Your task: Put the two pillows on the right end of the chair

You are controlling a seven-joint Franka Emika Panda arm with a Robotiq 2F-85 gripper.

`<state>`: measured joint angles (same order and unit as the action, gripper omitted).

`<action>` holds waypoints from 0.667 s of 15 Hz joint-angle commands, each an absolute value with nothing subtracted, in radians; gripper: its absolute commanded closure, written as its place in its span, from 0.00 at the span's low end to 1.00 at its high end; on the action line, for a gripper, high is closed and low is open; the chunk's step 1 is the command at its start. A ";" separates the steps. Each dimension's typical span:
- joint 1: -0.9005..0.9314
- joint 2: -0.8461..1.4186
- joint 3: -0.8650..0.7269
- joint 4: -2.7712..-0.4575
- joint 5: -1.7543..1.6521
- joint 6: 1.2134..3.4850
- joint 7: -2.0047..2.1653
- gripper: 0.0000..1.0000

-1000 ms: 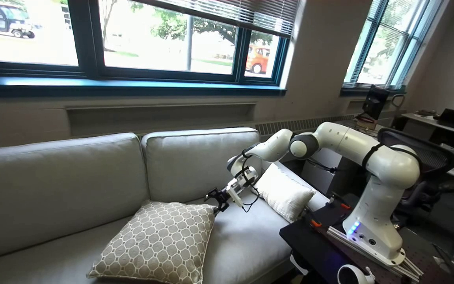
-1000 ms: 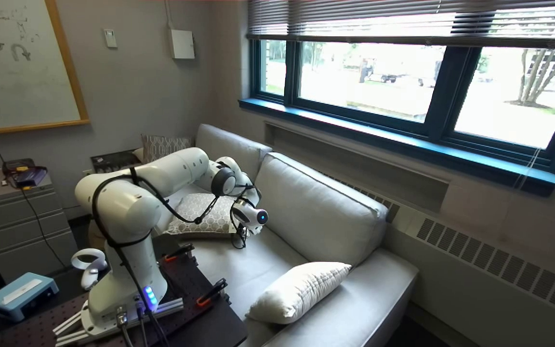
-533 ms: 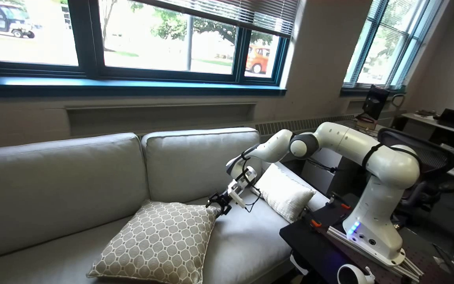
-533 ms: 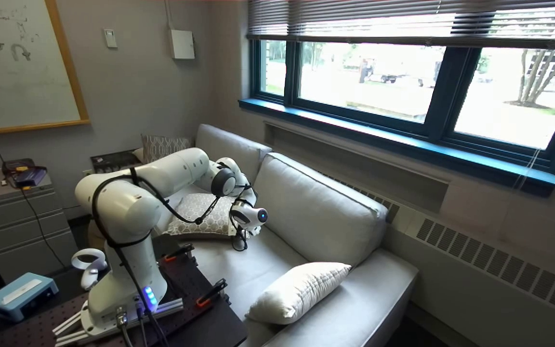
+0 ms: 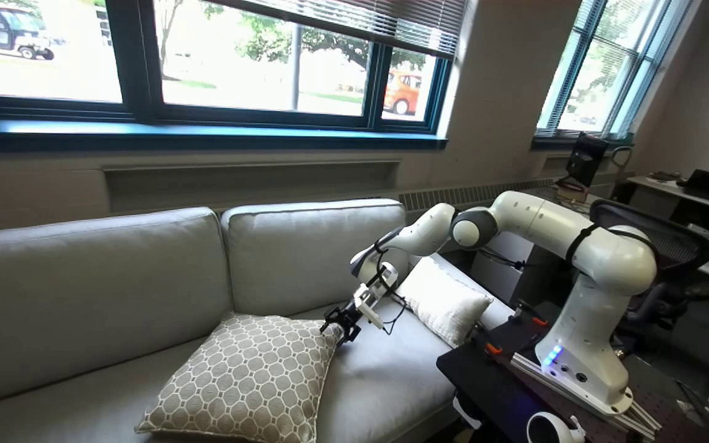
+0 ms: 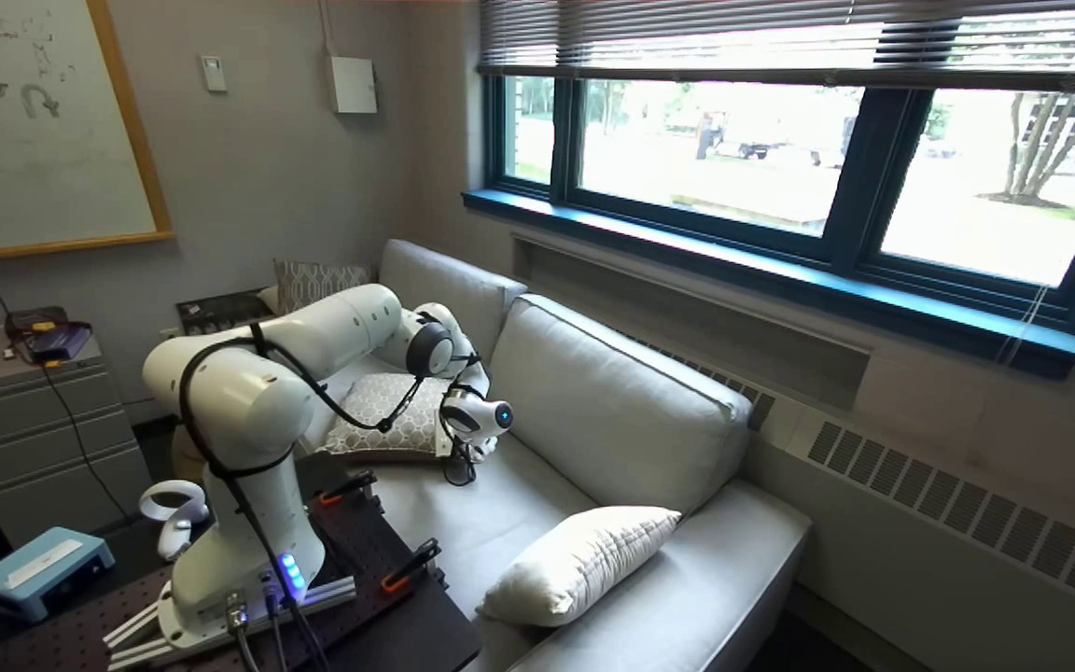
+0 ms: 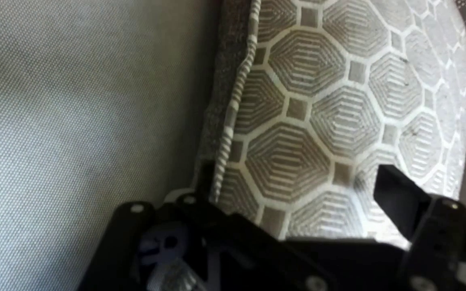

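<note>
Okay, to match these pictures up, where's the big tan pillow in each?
In an exterior view, the tan pillow lies at the bottom, left of centre.
In an exterior view, the tan pillow is left of centre, partly behind the arm.
In the wrist view, the tan pillow fills much of the middle and right.
Shared landmark: the light grey sofa it lies on.

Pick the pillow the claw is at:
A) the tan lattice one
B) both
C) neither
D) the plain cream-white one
A: the claw, jaws apart, is at a corner of the tan lattice pillow, whose pattern shows between the jaws in the wrist view; the plain cream-white pillow lies clear of it.
</note>
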<state>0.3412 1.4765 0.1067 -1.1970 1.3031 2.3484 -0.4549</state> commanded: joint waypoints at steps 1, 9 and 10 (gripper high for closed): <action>0.334 1.477 0.149 -1.204 1.198 2.353 -0.427 0.25; 0.369 1.477 0.151 -1.211 1.069 2.360 -0.389 0.80; 0.370 1.477 0.155 -1.211 1.052 2.368 -0.389 0.87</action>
